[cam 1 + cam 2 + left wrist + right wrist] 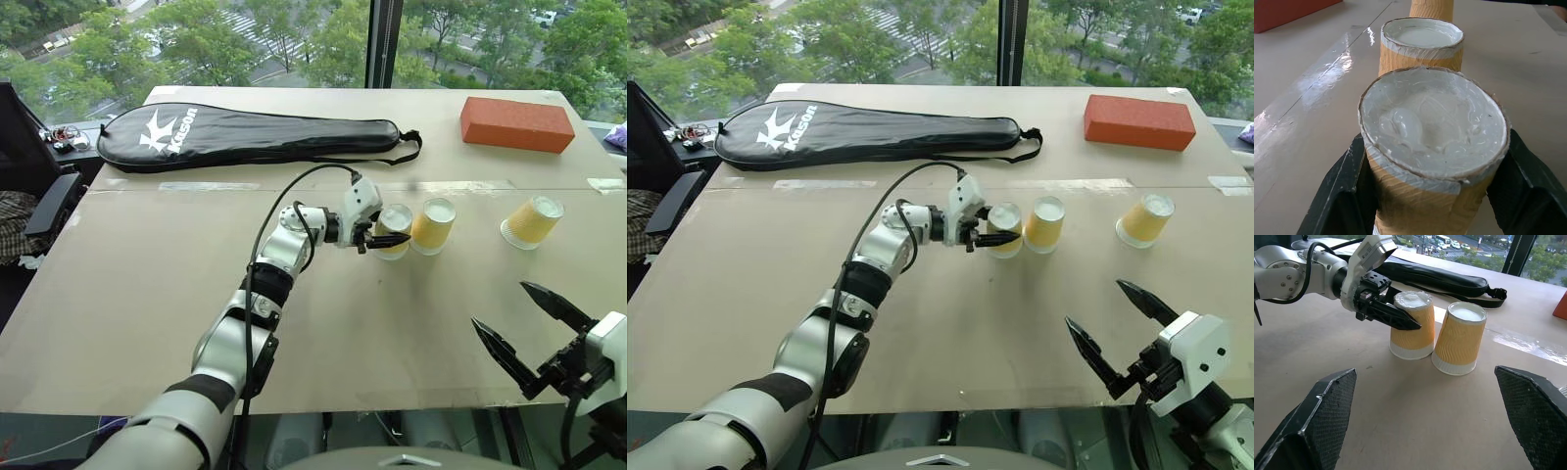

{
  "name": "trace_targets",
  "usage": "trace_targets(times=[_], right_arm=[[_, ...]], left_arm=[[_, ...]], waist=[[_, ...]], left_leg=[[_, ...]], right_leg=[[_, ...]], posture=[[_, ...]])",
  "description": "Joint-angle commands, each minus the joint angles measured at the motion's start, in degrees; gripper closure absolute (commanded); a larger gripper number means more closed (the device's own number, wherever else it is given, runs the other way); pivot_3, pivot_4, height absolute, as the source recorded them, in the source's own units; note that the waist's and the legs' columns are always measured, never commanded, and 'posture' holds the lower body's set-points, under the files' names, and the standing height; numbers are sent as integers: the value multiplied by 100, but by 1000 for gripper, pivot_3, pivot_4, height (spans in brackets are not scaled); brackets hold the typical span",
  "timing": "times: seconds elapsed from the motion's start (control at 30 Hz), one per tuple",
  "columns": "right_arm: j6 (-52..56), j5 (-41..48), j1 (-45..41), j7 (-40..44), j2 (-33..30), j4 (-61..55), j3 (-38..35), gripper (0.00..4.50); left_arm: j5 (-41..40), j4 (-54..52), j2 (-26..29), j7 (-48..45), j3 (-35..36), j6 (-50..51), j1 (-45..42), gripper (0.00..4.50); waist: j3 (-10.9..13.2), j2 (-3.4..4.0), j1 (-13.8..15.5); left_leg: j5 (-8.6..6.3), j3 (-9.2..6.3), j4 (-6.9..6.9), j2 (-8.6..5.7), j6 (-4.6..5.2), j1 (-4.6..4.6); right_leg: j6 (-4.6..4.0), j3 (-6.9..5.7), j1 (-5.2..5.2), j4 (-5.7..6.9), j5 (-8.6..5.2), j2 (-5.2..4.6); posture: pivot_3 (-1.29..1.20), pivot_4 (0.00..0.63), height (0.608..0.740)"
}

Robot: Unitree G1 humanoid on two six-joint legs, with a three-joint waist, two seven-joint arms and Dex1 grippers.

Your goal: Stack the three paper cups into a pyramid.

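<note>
While the left gripper (390, 238) has its black jaws closed around one upside-down cup (1411, 325), that cup stands on the desk (147, 284) just beside a second cup (432, 225). In the right wrist view the two cups look very near each other at the bottom, maybe touching. The third cup (532, 220) stands well apart, off to the right. No cup sits on top of another yet.

It looks like the robot is making the bottom row of the pyramid. The left jaws need to let go without bumping the two cups.

The right gripper (534, 331) hangs low over the near edge of the desk with its jaws wide open and nothing in them. It is nearest to the third cup. Next, that cup must be picked up and set on top, resting across both white bases. Paper cups are light, so a soft, slow touch seems best.
</note>
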Motion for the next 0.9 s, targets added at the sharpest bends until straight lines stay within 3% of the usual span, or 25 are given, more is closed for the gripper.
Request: trace_targets(times=[0.03,0.1,0.13,0.2,0.5,0.7,0.8,0.9], right_arm=[[-91,1,-45,-33,-16,-91,-22,0],[-80,3,-88,-33,-32,-62,-39,0],[-71,6,-120,-34,-41,-38,-42,0],[-34,3,-215,-43,-68,31,-33,0],[765,-767,-1923,-911,-465,1227,148,0],[1202,-1161,-3514,-1440,-567,2443,256,0],[1299,-1391,-4274,-1687,-593,3137,332,0],[1323,-1550,-4761,-1896,-553,3611,337,0]], left_arm=[[92,64,-40,125,12,-131,-130,2126],[90,79,-31,185,46,-83,-148,1161],[45,44,-21,115,56,-41,-134,939],[-18,-117,-3,43,80,-21,-80,62],[-858,-2234,699,-306,473,1430,545,62],[-1963,-4384,1512,-642,703,2905,1343,62],[-2511,-5658,2141,-975,733,3309,2064,62],[-2771,-6239,2330,-755,791,3520,2455,62]], waist=[[0,0,-3],[0,0,-6],[0,0,-8],[0,0,-10],[-1,2,-47],[1,7,-23],[0,15,-87],[1,17,-63]], left_leg=[[0,0,0,0,0,0],[0,0,0,0,0,0],[0,-1,0,0,0,0],[0,0,0,0,0,0],[0,-7,-2,6,0,6],[0,-8,-4,6,0,5],[0,-7,-4,9,-1,4],[0,-5,-8,9,-1,4]], right_leg=[[0,0,0,0,0,0],[-1,0,0,0,1,0],[-1,0,0,0,2,0],[-1,0,0,0,2,1],[-6,10,-2,4,4,3],[-5,12,-5,5,5,2],[-5,10,-6,3,5,3],[-5,22,-12,4,5,1]], posture=[[0,150,740],[0,150,740],[0,150,740],[0,150,740],[0,150,740],[0,150,740],[0,150,740],[0,150,740]])
